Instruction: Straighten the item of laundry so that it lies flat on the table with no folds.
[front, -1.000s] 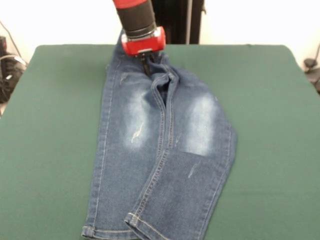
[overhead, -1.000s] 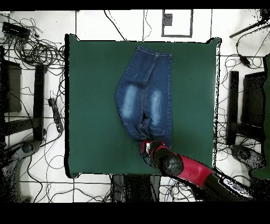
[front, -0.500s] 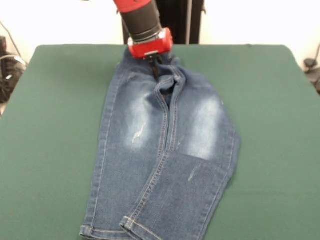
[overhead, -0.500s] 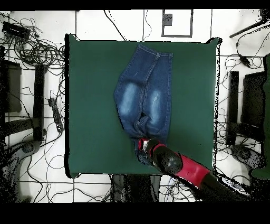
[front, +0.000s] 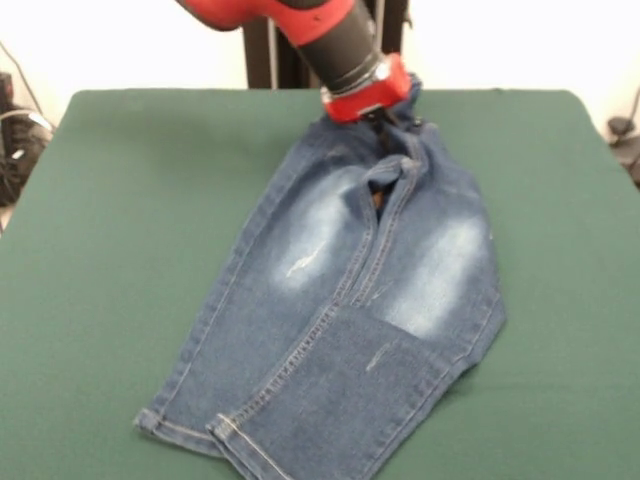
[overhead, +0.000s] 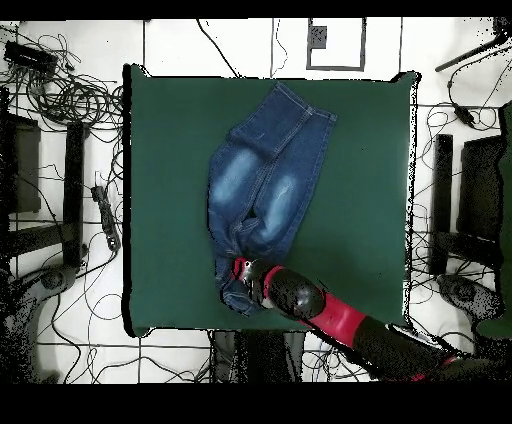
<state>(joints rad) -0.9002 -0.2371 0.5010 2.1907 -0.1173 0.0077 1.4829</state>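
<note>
The item of laundry, a pair of blue jeans (front: 340, 300) with whitish thigh patches, lies slantwise on the green table (front: 120, 200). Its waistband is at the far edge and its hems are near the front edge. One leg lies partly over the other, and its lower part looks darker and folded. My gripper (front: 385, 125) presses down at the waistband by the fly and is shut on the denim there. In the overhead view the jeans (overhead: 262, 180) run from the top of the table (overhead: 170, 150) down to my gripper (overhead: 240, 270), where the waist bunches up.
Tangled cables (overhead: 60, 90) and dark stands (overhead: 455, 200) lie on the floor round the table. The gripper and waistband sit close to the table's edge by the robot.
My gripper has slid rightward in the front view and dragged the waistband with it. The jeans have swung from nearly straight to a diagonal lie, with the hems shifting left.
</note>
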